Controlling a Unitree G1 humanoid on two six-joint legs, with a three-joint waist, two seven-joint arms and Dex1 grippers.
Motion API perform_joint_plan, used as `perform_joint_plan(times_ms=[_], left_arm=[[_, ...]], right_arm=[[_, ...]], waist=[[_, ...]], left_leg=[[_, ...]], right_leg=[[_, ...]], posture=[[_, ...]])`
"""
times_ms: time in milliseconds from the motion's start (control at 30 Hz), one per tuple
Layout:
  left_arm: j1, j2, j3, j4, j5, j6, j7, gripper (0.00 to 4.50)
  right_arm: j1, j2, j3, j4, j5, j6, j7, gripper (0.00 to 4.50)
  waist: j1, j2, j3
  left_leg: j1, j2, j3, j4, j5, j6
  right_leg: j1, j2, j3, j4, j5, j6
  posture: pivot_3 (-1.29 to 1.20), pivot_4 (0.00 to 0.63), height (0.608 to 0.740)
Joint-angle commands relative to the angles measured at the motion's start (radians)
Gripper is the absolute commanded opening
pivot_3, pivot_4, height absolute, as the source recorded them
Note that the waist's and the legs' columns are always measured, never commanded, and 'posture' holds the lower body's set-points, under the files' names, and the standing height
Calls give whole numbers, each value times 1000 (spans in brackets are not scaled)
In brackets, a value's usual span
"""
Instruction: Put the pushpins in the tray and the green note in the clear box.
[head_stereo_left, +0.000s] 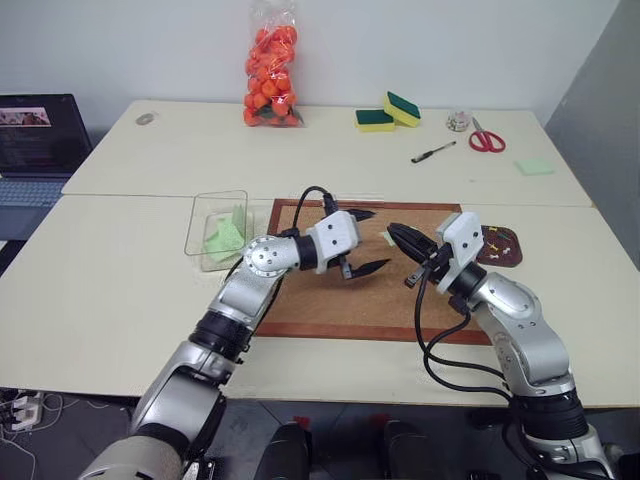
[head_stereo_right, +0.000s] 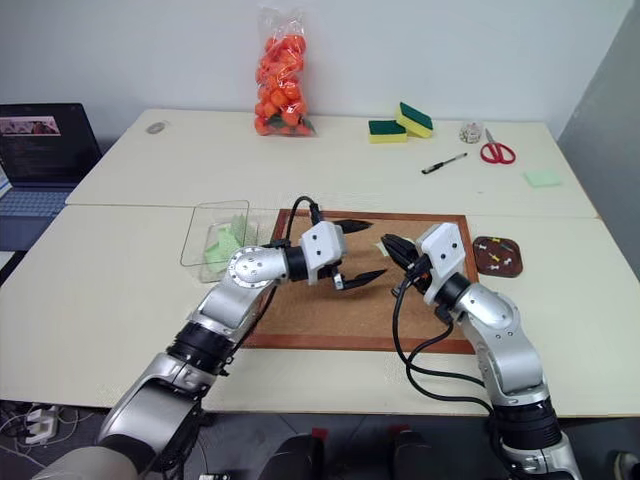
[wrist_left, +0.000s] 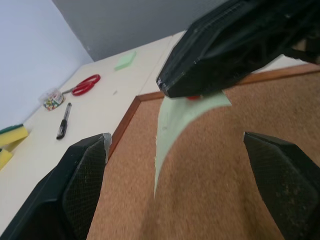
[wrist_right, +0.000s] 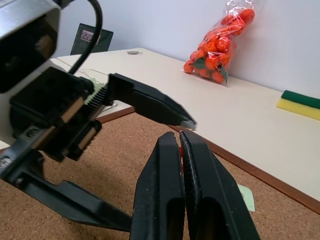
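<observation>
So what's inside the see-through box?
The clear box on the table has pale green papers inside, crumpled against its far side. I can't tell how many, because they overlap and the left arm covers the box's near corner.

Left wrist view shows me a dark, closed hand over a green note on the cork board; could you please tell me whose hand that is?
Observer: It is the robot's own right hand, reaching in from the right of the cork board, shut with a red pushpin at its tips on the green note.
Operator: Thank you. Where is the clear box?
Observer: The clear box stands just left of the cork board, with green papers in it.
Operator: And the tray?
Observer: The tray lies just right of the board, with several pushpins in it.
</observation>
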Motion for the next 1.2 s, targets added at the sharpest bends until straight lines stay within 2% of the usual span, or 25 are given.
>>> perform_joint_plan(times_ms=[33, 100, 200, 567, 833, 867, 1200], left_arm=[[-44, -27, 24, 58, 15, -60, -12, 4457], [-57, -37, 24, 90, 27, -77, -15, 4457], [-74, -50, 25, 137, 46, -105, -13, 4025], [-106, -92, 40, 247, 92, -214, 22, 1665], [-123, -94, 52, 303, 113, -260, 48, 137], [-126, -92, 53, 312, 114, -266, 49, 15], [-95, -87, 57, 288, 105, -286, 17, 15]], right_arm=[[-13, 0, -15, -62, 19, 8, -10, 0], [-13, 0, -15, -67, 22, 13, -12, 0], [-13, 2, -16, -71, 27, 21, -14, 0], [-15, 7, -26, -83, 61, 65, -29, 0], [-21, 9, -39, -90, 93, 105, -46, 0], [-21, 9, -41, -91, 97, 111, -50, 0], [-61, 38, -83, -105, 163, 298, -142, 0]], waist=[[-2, 0, 0], [-2, 0, 0], [-2, 0, 0], [-1, 0, 0], [-1, 0, 0], [-1, 0, 0], [-1, 0, 0]], left_leg=[[0, 0, 0, 0, 0, 0], [0, 0, 0, 0, 0, 0], [0, 0, 0, 0, 0, 0], [0, 0, 0, 0, 0, 0], [0, 0, -1, 0, 0, 0], [0, 0, -1, 0, 0, 0], [0, 0, -1, 0, 0, 0]], right_leg=[[0, 0, 0, 0, 0, 0], [0, 1, 0, 0, 0, 0], [0, 1, 0, 0, 0, 0], [0, 0, 0, 0, 0, 0], [0, 0, 0, 0, 0, 0], [0, 0, 0, 0, 0, 0], [0, 0, -1, 1, 0, 0]], posture=[[0, 150, 740], [0, 150, 740], [0, 150, 740], [0, 150, 740], [0, 150, 740], [0, 150, 740], [0, 150, 740]])
